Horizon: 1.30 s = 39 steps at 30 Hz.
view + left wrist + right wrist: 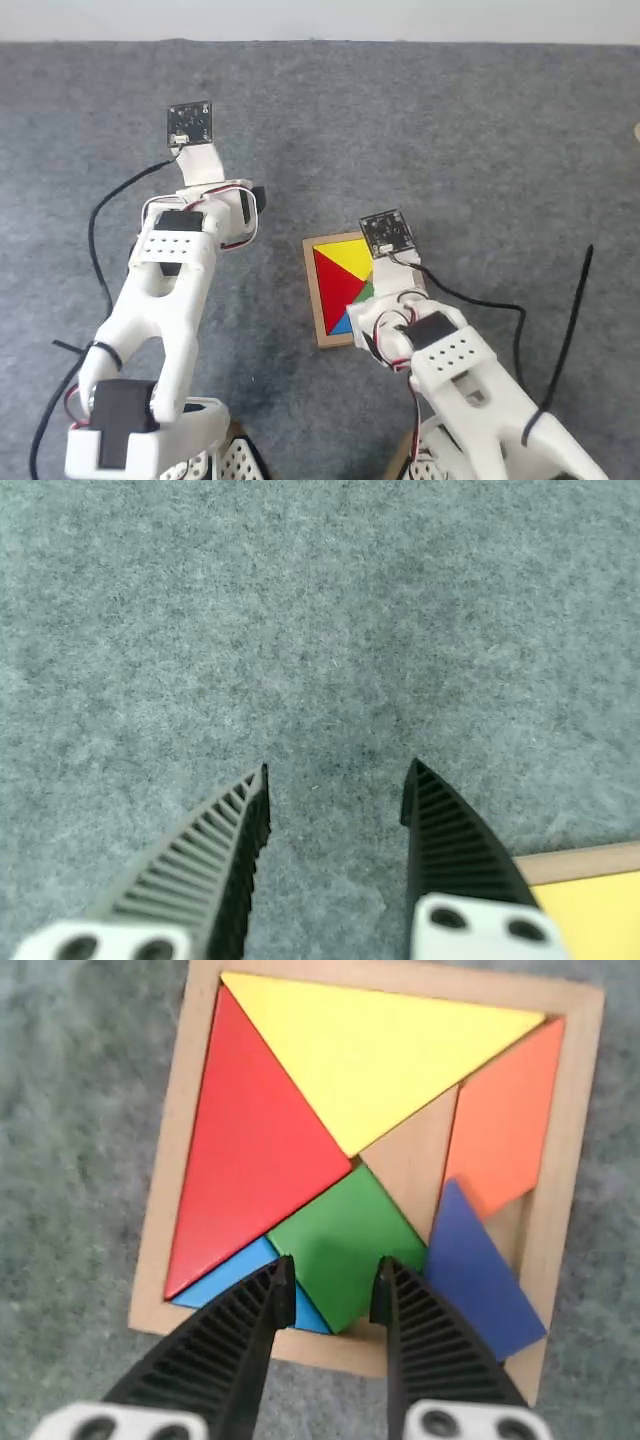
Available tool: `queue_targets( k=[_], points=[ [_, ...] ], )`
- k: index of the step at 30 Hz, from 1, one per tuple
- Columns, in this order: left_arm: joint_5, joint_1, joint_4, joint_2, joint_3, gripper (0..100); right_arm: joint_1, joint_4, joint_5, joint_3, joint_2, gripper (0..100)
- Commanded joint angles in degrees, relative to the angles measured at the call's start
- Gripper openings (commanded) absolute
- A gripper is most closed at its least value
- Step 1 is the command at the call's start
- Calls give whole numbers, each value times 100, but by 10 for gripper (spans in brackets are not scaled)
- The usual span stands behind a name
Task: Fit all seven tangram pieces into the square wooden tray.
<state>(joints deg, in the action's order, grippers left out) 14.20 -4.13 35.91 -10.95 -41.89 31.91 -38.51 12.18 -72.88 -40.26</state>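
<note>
The square wooden tray (575, 1110) on the grey desk (480, 130) holds a red triangle (255, 1150), a yellow triangle (370, 1045), a green square (345, 1235), an orange piece (505, 1120) and a dark blue triangle (480, 1280). The right tool (332, 1285) hangs over the tray's green square, narrowly parted and empty. The left tool (335, 790), spread wide, is just beside the tray's corner.

The left gripper (338, 770) hangs with jaws apart over the grey bench (300, 600). A corner of the tray (580, 861), holding a yellow piece (600, 917), lies just beside one finger.

Pieces (370, 1050) lie in the tray (318, 300) on the tabletop (480, 150). The right tool (330, 1280) hangs over its near edge, and the left tool (335, 780) is off to its left.
</note>
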Motion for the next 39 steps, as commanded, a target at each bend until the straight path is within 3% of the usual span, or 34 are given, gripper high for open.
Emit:
queue_targets(
  k=[1,14,20,24,32,39],
  points=[
    [-70,26,-132,-88,13,212,-365,303,-79,343,57,144],
    [-70,26,-132,-88,22,212,-593,611,9,589,-101,144],
    [-70,26,-132,-88,31,212,-1701,-127,-404,580,-760,144],
    [-70,26,-132,-88,31,212,-2070,-796,-633,527,-840,144],
    [-70,26,-132,-88,31,212,-2018,-1341,-1064,149,-1930,143],
    [-70,26,-132,-88,40,212,-1341,-1719,-1618,-202,-2255,143]
  ],
)
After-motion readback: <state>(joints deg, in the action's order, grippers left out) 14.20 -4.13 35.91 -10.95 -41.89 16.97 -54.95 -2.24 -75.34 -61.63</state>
